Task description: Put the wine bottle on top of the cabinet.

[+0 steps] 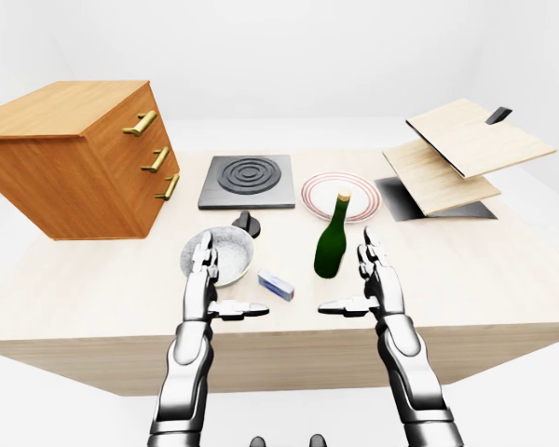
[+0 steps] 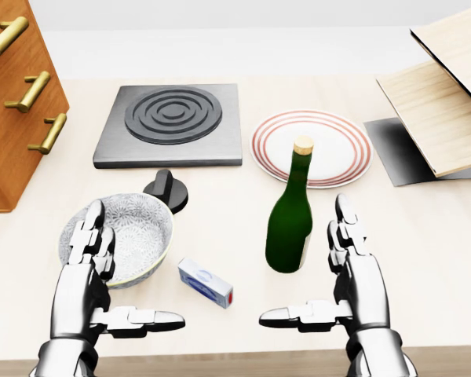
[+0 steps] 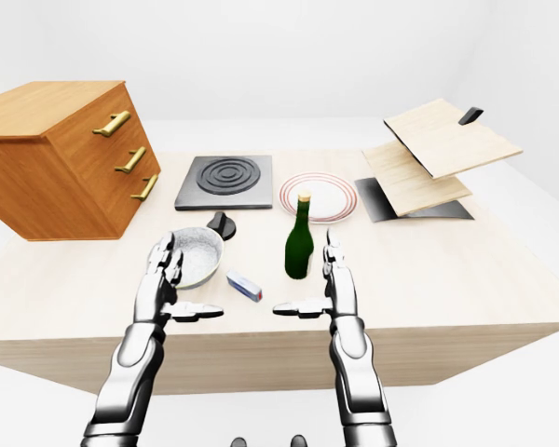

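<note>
We see the wine bottle (image 2: 290, 224) standing upright on the desk (image 2: 424, 236), just left of our right hand (image 2: 353, 275) (not touching). Both hands, the left hand (image 2: 94, 283) too, have open fingers (image 2: 344, 220). The cabinet (image 1: 70, 158) stands far left.

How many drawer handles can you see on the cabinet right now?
3, all brass, on the cabinet face in the left-eye view: top handle, middle handle, bottom handle. Its other visible sides have none.
</note>
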You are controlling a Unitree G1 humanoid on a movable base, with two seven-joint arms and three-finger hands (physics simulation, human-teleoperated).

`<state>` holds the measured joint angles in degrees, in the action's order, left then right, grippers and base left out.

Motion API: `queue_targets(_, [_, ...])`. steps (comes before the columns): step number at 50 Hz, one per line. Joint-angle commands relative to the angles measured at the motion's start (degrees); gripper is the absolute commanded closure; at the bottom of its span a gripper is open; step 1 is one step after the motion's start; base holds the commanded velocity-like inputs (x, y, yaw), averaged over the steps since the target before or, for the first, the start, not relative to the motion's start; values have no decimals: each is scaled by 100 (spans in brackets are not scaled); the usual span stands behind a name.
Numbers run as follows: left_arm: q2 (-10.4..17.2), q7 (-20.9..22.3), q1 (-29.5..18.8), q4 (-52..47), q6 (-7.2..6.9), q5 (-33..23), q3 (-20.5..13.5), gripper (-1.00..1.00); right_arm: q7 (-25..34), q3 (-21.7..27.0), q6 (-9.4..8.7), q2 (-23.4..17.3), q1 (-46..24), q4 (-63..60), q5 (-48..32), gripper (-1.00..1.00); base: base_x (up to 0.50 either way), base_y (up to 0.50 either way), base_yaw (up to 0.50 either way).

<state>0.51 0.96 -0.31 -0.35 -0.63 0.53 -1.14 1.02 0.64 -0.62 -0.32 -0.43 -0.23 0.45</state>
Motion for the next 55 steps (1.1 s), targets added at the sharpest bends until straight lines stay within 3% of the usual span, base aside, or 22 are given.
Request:
queue_targets(1, [76,142,-35,32,15,85,-159,-100,132,193,-139,-103,26,-201,87,-100,0,0,0])
queue_targets(2, [80,143,-41,30,6,97,-165,-100,132,197,-164,-108,27,-242,76,-100,0,0,0])
queue_targets(3, [88,141,-32,-92,-93,110,-171,-100,132,202,-226,-113,37,-321,71,-100,0,0,0])
queue_targets(6, [99,150,-45,-98,-88,127,-191,-100,138,216,-313,-124,50,-429,53,-100,0,0,0])
queue_targets(13, [132,196,-18,-572,-437,189,-246,-100,156,285,-438,-145,70,-841,56,-100,0,0,0])
queue_targets(30, [227,343,28,-3675,-437,608,-642,-100,331,613,-438,-265,81,-3608,-115,-100,0,0,0])
queue_targets(38, [269,323,-17,-4947,-437,1060,-1032,-100,427,770,-438,-257,26,-4784,-133,-100,0,0,0])
queue_targets(45, [426,109,-350,-5831,-437,1699,-1594,-100,459,958,-438,-308,-129,-5559,-94,-100,0,0,0])
queue_targets(48, [545,-47,-434,-5961,-437,1982,-1735,-100,487,1017,-438,-326,-175,-5739,-67,-100,0,0,0])
queue_targets(55, [1896,-1546,-306,-5964,-437,3857,-1923,-100,280,1243,-438,-636,-377,-5976,265,-100,0,0,0])
